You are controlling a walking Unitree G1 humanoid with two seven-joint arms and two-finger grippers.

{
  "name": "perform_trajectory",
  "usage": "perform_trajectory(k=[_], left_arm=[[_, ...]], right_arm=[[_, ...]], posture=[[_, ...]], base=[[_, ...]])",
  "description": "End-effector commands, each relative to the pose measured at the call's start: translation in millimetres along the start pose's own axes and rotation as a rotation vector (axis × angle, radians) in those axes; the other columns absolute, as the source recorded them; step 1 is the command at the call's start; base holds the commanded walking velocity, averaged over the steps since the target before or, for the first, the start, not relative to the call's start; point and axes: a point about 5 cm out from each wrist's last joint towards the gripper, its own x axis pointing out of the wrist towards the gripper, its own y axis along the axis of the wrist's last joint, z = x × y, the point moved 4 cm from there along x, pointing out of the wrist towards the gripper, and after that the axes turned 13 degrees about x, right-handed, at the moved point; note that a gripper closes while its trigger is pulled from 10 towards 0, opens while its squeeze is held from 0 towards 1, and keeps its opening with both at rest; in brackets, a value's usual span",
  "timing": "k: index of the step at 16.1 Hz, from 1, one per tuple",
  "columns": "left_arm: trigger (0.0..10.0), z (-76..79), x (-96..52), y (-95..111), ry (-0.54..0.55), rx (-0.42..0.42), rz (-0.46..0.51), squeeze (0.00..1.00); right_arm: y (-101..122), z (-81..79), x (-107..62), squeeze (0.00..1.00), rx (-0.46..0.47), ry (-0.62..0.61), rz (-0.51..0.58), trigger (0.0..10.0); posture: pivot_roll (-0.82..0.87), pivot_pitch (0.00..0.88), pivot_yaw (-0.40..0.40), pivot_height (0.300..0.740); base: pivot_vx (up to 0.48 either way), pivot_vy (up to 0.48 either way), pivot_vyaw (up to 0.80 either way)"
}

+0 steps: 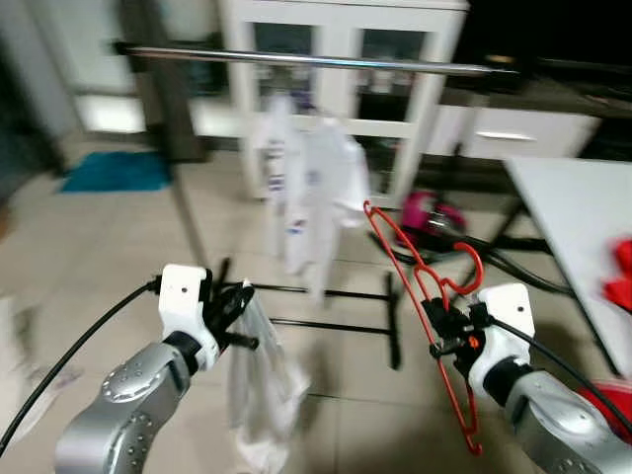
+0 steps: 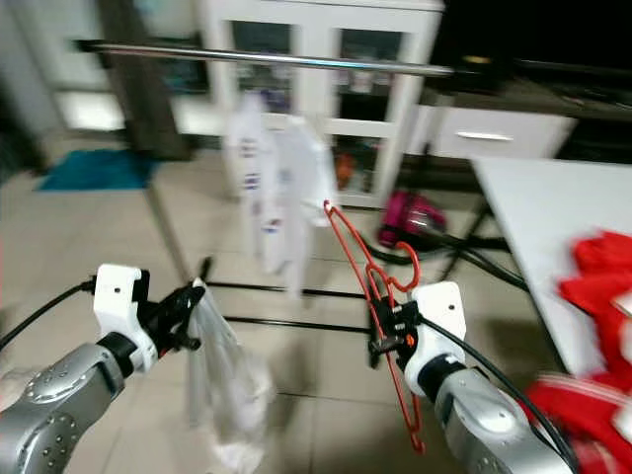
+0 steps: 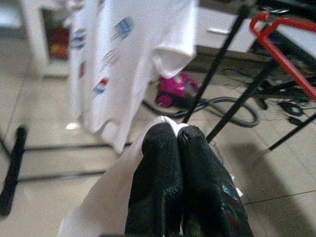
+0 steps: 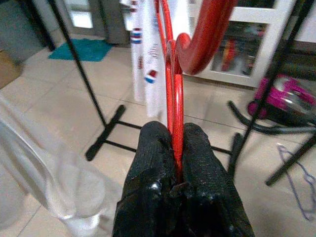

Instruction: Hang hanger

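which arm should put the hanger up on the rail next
Right. The right gripper is already shut on the red hanger, hook end up, with the clothes rail ahead and above it. The left gripper is shut on a white garment, so it is occupied.

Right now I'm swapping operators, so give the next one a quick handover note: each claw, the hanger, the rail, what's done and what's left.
Left claw: shut on a white garment that dangles toward the floor.
Right claw: shut on the red hanger, hook uppermost, held low and to the right of the rail's middle.
Clothes rail: straight ahead, above both claws; a white printed shirt already hangs on it.
Done: hanger and garment are both gripped.
Left: the hanger is not on the rail yet; it likely has to be raised and its hook set over the bar, probably beside the shirt.
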Motion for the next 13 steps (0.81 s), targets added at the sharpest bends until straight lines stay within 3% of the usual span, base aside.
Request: perform_trajectory(k=[1, 4, 6, 9, 13], left_arm=[[10.0, 3.6, -0.1, 11.5, 0.001, 0.023, 0.047, 0.00], [10.0, 9.8, -0.4, 24.8, -0.053, 0.016, 0.094, 0.00], [10.0, 9.6, 0.3, 25.5, -0.066, 0.084, 0.080, 0.00], [10.0, 8.7, -0.5, 19.9, -0.054, 0.104, 0.021, 0.00], [10.0, 7.4, 5.1, 24.6, -0.050, 0.154, 0.071, 0.00]], right_arm=[[2.0, 0.0, -3.7, 0.00, 0.003, 0.003, -0.001, 10.0], [15.5, 1.3, -8.6, 0.00, 0.080, 0.007, 0.066, 10.0], [24.5, -4.0, -9.4, 0.00, 0.075, 0.022, 0.100, 10.0], [19.8, -4.0, -9.4, 0.00, 0.081, -0.001, 0.075, 10.0], [21.2, 1.7, -5.0, 0.00, 0.090, -0.081, 0.115, 10.0]], posture=[[0.04, 0.029, 0.015, 0.740], [0.04, 0.036, 0.023, 0.740], [0.04, 0.038, 0.022, 0.740], [0.05, 0.032, 0.021, 0.740], [0.03, 0.017, 0.042, 0.740]], base=[[0.000, 0.000, -0.80], [0.000, 0.000, -0.80], [0.000, 0.000, -0.80], [0.000, 0.000, -0.80], [0.000, 0.000, -0.80]])
